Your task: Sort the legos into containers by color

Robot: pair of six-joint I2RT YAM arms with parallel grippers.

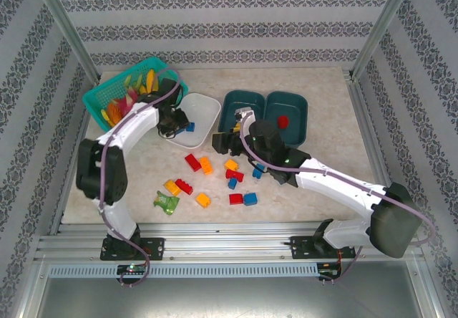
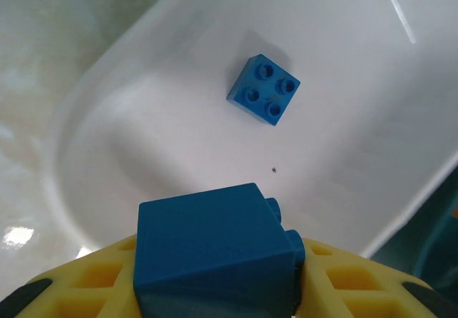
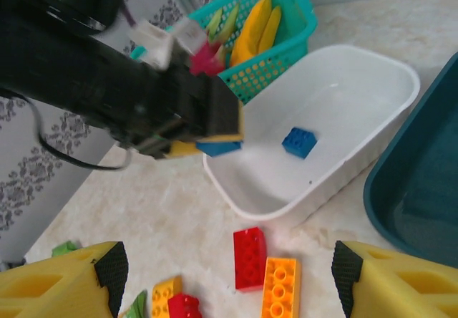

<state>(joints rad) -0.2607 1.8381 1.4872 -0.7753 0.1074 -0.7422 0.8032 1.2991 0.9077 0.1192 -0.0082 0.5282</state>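
My left gripper (image 2: 218, 278) is shut on a blue lego (image 2: 215, 250) and holds it just above the near end of the white container (image 2: 107, 153). Another blue lego (image 2: 263, 89) lies studs-up inside that container (image 1: 204, 107). Two dark teal containers (image 1: 242, 103) (image 1: 292, 103) stand side by side to the right, and the right one holds a red lego (image 1: 283, 122). My right gripper (image 3: 230, 293) is open above the table, with a red lego (image 3: 249, 257) and an orange lego (image 3: 280, 289) lying below its spread fingers. Several more legos (image 1: 234, 175) lie scattered mid-table.
A bright teal lattice basket (image 1: 118, 89) with toy fruit stands at the back left, touching the white container's side. A green packet (image 1: 167, 202) lies near the front left. My right arm (image 1: 336, 182) stretches across the right half of the table.
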